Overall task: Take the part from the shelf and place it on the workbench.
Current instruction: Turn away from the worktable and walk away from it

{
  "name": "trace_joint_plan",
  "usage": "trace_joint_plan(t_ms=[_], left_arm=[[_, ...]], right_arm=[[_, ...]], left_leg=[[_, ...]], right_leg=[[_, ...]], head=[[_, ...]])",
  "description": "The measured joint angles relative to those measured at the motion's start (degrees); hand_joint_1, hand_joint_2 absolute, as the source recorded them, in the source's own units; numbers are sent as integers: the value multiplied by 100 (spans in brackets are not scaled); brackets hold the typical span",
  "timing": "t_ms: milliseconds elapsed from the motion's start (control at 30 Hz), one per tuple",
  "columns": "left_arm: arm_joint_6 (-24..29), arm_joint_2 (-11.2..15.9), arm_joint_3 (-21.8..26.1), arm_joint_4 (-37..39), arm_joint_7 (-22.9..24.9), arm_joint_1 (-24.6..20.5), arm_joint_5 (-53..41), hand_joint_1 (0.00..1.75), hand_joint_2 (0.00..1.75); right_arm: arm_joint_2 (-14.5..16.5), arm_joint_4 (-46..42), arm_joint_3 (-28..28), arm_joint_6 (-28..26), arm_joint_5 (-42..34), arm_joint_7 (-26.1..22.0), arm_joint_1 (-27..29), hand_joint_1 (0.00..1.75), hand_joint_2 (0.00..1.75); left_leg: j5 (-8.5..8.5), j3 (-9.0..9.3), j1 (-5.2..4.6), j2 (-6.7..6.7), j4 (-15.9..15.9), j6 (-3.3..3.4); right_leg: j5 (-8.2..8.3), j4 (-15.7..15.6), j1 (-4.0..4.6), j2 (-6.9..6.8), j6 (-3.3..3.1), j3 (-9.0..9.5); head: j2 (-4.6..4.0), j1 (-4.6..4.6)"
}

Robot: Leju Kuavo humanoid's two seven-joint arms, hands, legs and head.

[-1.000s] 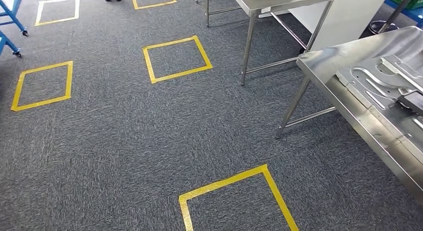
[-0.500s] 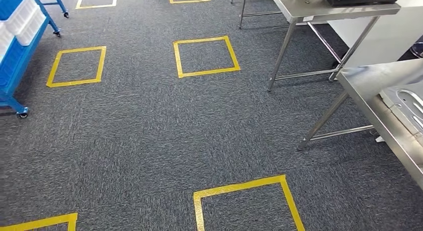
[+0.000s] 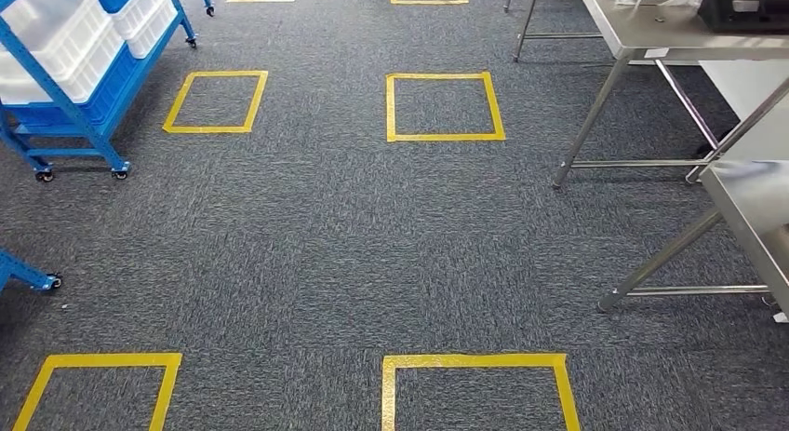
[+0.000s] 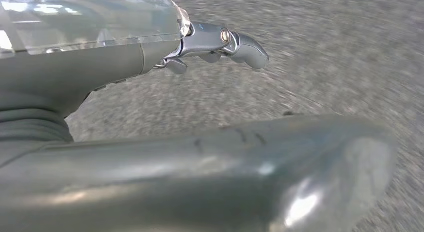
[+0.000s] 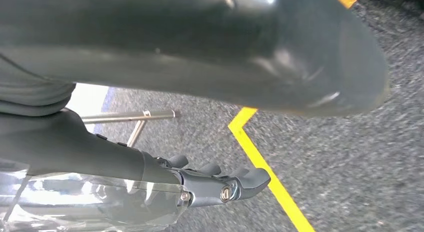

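left hand (image 4: pixel 220 41) hangs over grey carpet, fingers apart from thumb, nothing in it. right hand (image 5: pixel 220 184) same: fingers loosely extended, released, yellow tape line (image 5: pixel 267 172) on floor beyond it. ahead, head view: blue shelf (image 3: pixel 70 105) on castors at far left, white bins (image 3: pixel 56 35) on it; part itself too small to tell among bins. steel surface (image 3: pixel 754 203) at right edge, second steel surface (image 3: pixel 651 40) behind with black box (image 3: pixel 744 7). yellow tape squares (image 3: pixel 445 107) across carpet (image 3: pixel 307 235).
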Motion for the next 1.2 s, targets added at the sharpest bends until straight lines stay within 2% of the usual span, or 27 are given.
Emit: trace_joint_plan(t_ms=[33,67,133,167,233,267,333,367,400,433,467,500,533,600,667,733,767,833,867,900,933,967,1000,1033,1100,1167,1200], left_arm=[[-18,16,-1,0,89,2,-7,0,0],[-38,30,-1,0,182,-4,-12,0,0],[-71,49,-1,0,342,-30,-14,0,0],[-80,56,-1,0,399,-41,-12,0,0],[-93,76,0,0,455,-42,9,0,0],[-104,85,1,0,462,-40,21,0,0],[-135,101,2,0,448,-51,42,0,0],[-148,107,2,0,428,-59,47,0,0],[-158,115,3,0,403,-69,52,0,0],[-162,123,3,0,380,-75,54,0,0],[-167,130,3,0,362,-76,54,0,0],[-172,135,4,0,351,-75,53,0,0],[-175,138,4,0,346,-73,50,0,0],[-189,138,4,1,336,-75,38,0,0],[-204,137,3,2,326,-83,20,0,0],[-213,139,3,2,320,-74,11,0,0],[-214,144,3,2,319,-65,9,0,0],[-216,155,3,2,318,-62,9,0,0],[-219,159,3,2,317,-69,8,0,0],[-222,160,3,2,316,-77,4,0,0],[-228,160,3,2,316,-81,-2,0,0],[-236,163,3,2,316,-77,-12,0,0],[-248,168,3,2,318,-69,-22,0,0],[-259,176,3,2,321,-61,-32,0,0],[-279,186,1,3,333,-62,-52,0,0],[-298,187,-1,5,348,-71,-75,0,0],[-310,187,-1,7,354,-68,-85,0,0]], right_arm=[[0,0,-9,0,-1,-7,1,0,0],[0,0,-16,1,-2,-12,3,0,0],[-2,0,-32,6,-9,-19,13,0,0],[-3,0,-41,9,-15,-19,16,0,0],[-2,-1,-54,14,-27,-20,20,0,0],[-1,-1,-56,15,-31,-23,25,0,0],[2,-1,-69,19,-40,-39,65,0,0],[3,0,-81,21,-44,-46,94,0,0],[3,1,-95,23,-49,-52,123,0,0],[3,2,-109,24,-51,-54,151,0,0],[3,4,-123,24,-52,-54,175,0,0],[3,6,-135,24,-55,-54,196,0,0],[2,7,-147,23,-58,-57,211,0,0],[-8,11,-176,21,-80,-70,238,0,0],[-21,16,-199,17,-111,-93,253,0,0],[-26,17,-205,15,-131,-104,237,0,0],[-25,17,-206,15,-134,-103,230,0,0],[-23,17,-206,15,-137,-102,244,0,0],[-22,17,-207,15,-137,-102,260,0,0],[-21,18,-207,15,-136,-103,274,0,0],[-21,19,-208,14,-136,-102,283,0,0],[-21,19,-210,13,-139,-103,289,0,0],[-21,20,-214,10,-144,-104,291,0,0],[-21,20,-222,7,-150,-108,295,0,0],[-27,20,-251,1,-164,-120,309,0,0],[-40,21,-291,-4,-190,-141,325,0,0],[-45,21,-313,-7,-209,-154,325,0,0]], left_leg=[[184,174,23,56,-323,-20],[364,404,38,181,-754,-35],[559,743,20,366,-1386,-4],[565,798,0,399,-1496,30],[562,788,-31,275,-1508,120],[574,791,-35,217,-1525,159],[605,798,-27,102,-1561,235],[614,792,-29,45,-1566,261],[617,782,-40,-19,-1565,279],[619,778,-54,-92,-1564,289],[618,781,-71,-168,-1563,295],[617,791,-84,-248,-1561,298],[615,806,-94,-326,-1560,299],[610,823,-101,-461,-1558,291],[615,800,-83,-577,-1556,253],[639,770,-58,-698,-1581,183],[633,761,-55,-666,-1576,156],[471,651,-74,-402,-1346,108],[301,513,-72,-220,-1053,89],[111,326,-61,-111,-673,59],[-39,136,-38,-64,-293,26],[-96,12,-10,-41,-47,-8],[-46,-10,20,-18,-5,-43],[111,92,50,23,-208,-78],[474,501,80,229,-992,-136],[609,736,71,346,-1457,-84],[581,738,49,321,-1476,-30]], right_leg=[[-17,10,-8,-61,25,14],[-42,28,-13,-118,58,30],[-104,77,2,-225,139,54],[-126,92,12,-274,177,66],[-149,90,3,-367,250,97],[-183,115,-21,-318,286,104],[-417,436,-56,-31,326,-34],[-608,782,-63,144,328,-205],[-795,1192,-61,242,320,-419],[-913,1554,-56,278,311,-618],[-918,1755,-51,291,294,-746],[-791,1720,-41,302,266,-767],[-566,1463,-25,333,228,-686],[-106,667,17,557,131,-382],[49,214,48,743,72,-205],[46,132,65,682,41,-171],[68,77,56,611,21,-142],[115,-52,31,458,-26,-69],[124,-89,24,375,-43,-43],[119,-101,29,297,-57,-33],[109,-101,30,212,-58,-30],[97,-98,27,134,-51,-24],[82,-93,18,62,-33,-15],[60,-79,4,-3,-4,-2],[-14,-9,-15,-122,82,19],[-91,76,8,-221,168,26],[-109,95,17,-261,199,31]], head=[[0,0],[0,0],[0,1],[0,3],[0,5],[0,5],[0,7],[0,9],[0,10],[0,10],[0,10],[0,10],[0,9],[0,8],[0,6],[0,7],[0,8],[0,7],[0,5],[0,4],[0,4],[0,4],[0,4],[0,4],[0,4],[0,22],[1,31]])
